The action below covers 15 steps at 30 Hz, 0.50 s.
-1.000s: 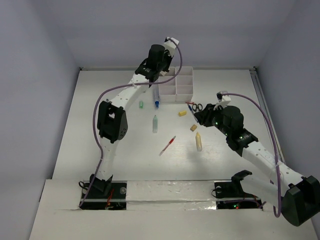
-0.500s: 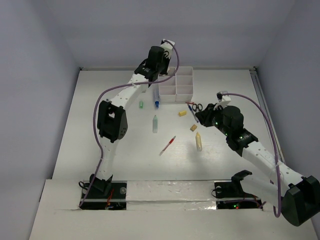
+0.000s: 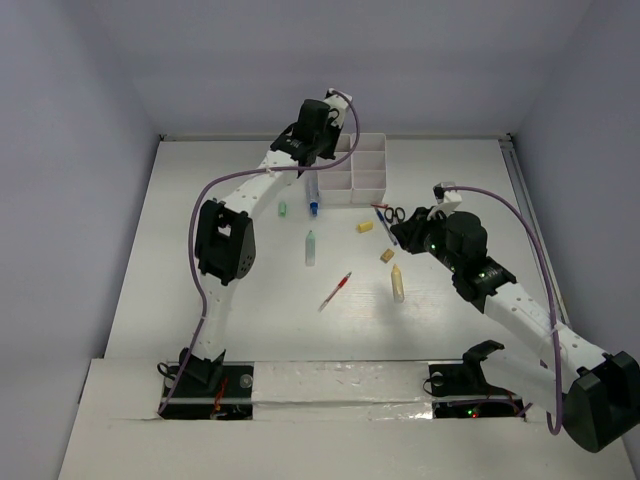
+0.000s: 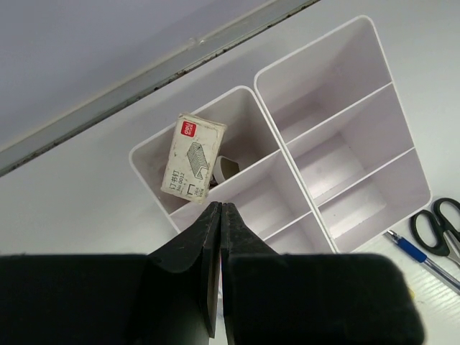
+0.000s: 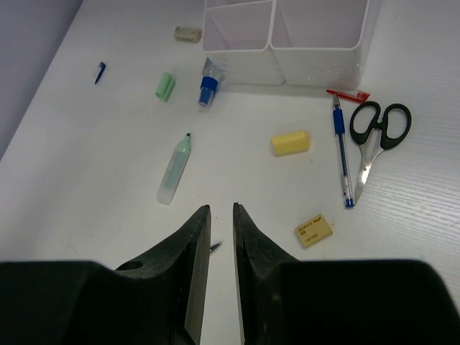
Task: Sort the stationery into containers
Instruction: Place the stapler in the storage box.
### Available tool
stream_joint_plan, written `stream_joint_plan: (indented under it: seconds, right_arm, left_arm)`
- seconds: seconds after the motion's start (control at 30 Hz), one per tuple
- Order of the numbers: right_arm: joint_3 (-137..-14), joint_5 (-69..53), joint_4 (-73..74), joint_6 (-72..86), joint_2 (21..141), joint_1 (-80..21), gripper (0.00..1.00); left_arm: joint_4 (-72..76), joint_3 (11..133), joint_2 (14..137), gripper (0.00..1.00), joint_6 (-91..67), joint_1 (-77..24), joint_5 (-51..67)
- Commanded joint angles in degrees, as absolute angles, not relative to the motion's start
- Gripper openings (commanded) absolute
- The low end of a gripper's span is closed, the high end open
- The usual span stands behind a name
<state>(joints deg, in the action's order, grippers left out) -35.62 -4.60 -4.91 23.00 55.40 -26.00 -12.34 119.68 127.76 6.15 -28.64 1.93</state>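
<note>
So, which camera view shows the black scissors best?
The right wrist view: the scissors lie whole and large there, beside the blue pen. The left wrist view shows the scissors only as handles, cut by the frame edge. The top external view shows mainly the scissors' handles, and very small.

White table (image 3: 180, 300), pale grey walls (image 3: 70, 150)
</note>
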Motion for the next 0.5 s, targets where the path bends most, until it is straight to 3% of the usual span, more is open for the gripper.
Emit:
stream_joint_plan:
  seconds: [0.0,0.47]
  right_arm:
    - [-35.51,-5.27,-8.7,23.12,55.55,-26.54,0.25]
    - [-35.6,-5.36,-8.96,23.2,56.51,-26.54,0.25]
  left_arm:
    - [-12.57,121.9,128.23,0.0,6.86,-28.56,2.99]
    - [-13.36,125.24,132.1,0.0,7.74,-28.56,2.03]
